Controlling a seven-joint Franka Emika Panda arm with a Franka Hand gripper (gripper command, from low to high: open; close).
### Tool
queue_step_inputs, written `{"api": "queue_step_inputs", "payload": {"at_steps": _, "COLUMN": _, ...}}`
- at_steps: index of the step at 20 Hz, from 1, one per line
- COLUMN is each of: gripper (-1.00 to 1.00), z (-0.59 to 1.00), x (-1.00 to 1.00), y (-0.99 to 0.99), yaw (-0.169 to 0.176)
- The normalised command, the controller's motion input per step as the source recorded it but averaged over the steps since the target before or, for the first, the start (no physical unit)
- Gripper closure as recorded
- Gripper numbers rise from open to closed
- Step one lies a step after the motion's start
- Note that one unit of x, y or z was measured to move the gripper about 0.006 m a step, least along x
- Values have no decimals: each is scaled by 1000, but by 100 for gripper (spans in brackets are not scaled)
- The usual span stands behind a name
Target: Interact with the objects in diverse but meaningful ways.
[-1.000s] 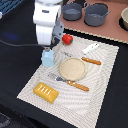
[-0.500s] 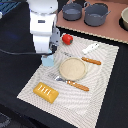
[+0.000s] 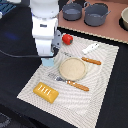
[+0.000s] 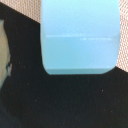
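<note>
arm over the pale-blue box at the mat's edge

here the white arm (image 3: 45,27) stands over the pale-blue house-shaped box (image 3: 48,62), which sits at the edge of the striped placemat (image 3: 102,87) on the exterior view's left, just beside the round tan plate (image 3: 73,68). the arm hides most of the box, so which way it points cannot be told from outside. in the wrist view the box (image 4: 80,36) fills the upper middle of the frame as a broad pale-blue face with a faint line across it; no writing on it can be read. the gripper is hidden behind the arm's body, so i cannot tell whether it is wide, narrow or closed on the box.

the yellow-orange ridged block (image 3: 46,91) lies near the mat's near corner, long axis slanting along the mat's edge. an orange-handled fork (image 3: 70,82) lies just below the plate, handle towards the exterior view's right. an orange-handled knife (image 3: 91,61) lies beyond the plate. the white elongated piece (image 3: 91,48) lies slanted near the far edge, and the red round fruit (image 3: 67,38) sits close behind the arm. two grey pots (image 3: 85,12) stand on the brown board behind.
</note>
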Motion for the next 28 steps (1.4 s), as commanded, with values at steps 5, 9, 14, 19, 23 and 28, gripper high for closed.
{"api": "queue_step_inputs", "payload": {"at_steps": 5, "gripper": 100, "z": -241, "x": 0, "y": -161, "yaw": 0}}
{"api": "queue_step_inputs", "payload": {"at_steps": 9, "gripper": 100, "z": -211, "x": 0, "y": -134, "yaw": 0}}
{"api": "queue_step_inputs", "payload": {"at_steps": 14, "gripper": 100, "z": -198, "x": -18, "y": -106, "yaw": 0}}
{"api": "queue_step_inputs", "payload": {"at_steps": 19, "gripper": 100, "z": 152, "x": -410, "y": -27, "yaw": 0}}
{"api": "queue_step_inputs", "payload": {"at_steps": 23, "gripper": 100, "z": 245, "x": -996, "y": -26, "yaw": -9}}
{"api": "queue_step_inputs", "payload": {"at_steps": 28, "gripper": 100, "z": 15, "x": -1000, "y": -53, "yaw": -8}}
